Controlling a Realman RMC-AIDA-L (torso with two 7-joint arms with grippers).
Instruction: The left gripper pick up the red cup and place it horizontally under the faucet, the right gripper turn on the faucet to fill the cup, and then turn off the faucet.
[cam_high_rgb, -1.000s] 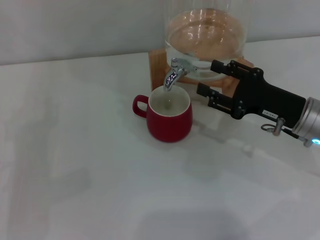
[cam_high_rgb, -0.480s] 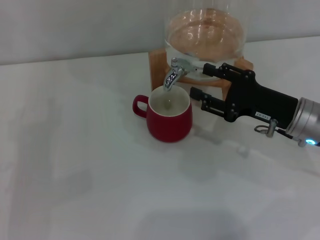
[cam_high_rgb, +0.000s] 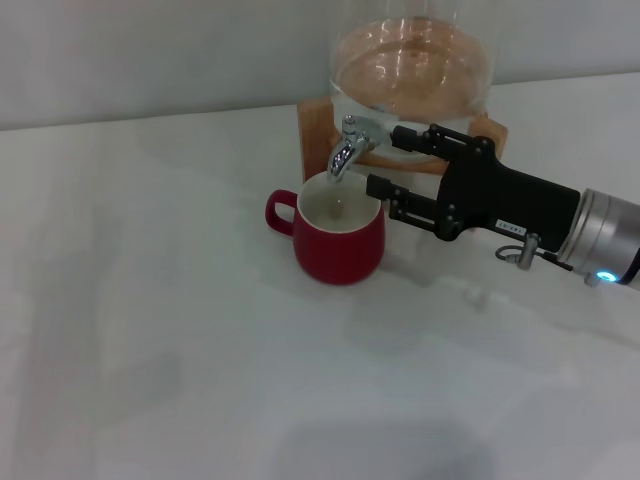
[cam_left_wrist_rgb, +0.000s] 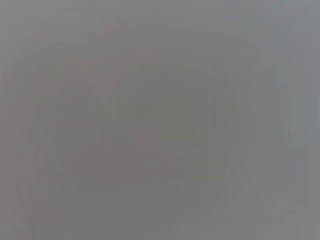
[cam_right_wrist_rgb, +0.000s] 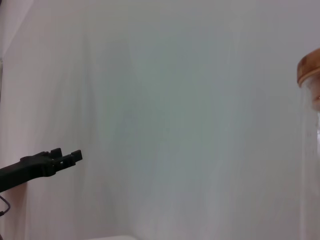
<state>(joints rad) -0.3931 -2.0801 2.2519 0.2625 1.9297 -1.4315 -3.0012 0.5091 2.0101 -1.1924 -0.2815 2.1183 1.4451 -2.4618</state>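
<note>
Red cup (cam_high_rgb: 339, 232): stood upright on the white table (cam_high_rgb: 150, 330) directly under the faucet (cam_high_rgb: 347, 148), handle turned to the robot's left; placement is judged complete.

Right gripper (cam_high_rgb: 390, 160): has been brought leftward over the last second, its fingers held apart, the upper one now close beside the faucet lever, the lower one just beside the cup rim. Contact with the lever cannot be confirmed. The turning step is judged imminent.

Glass dispenser (cam_high_rgb: 410, 65) on a wooden stand (cam_high_rgb: 318, 128): set behind the faucet.

Obstruction: the lower finger could knock the cup.

Left gripper: seen in the right wrist view.
</note>
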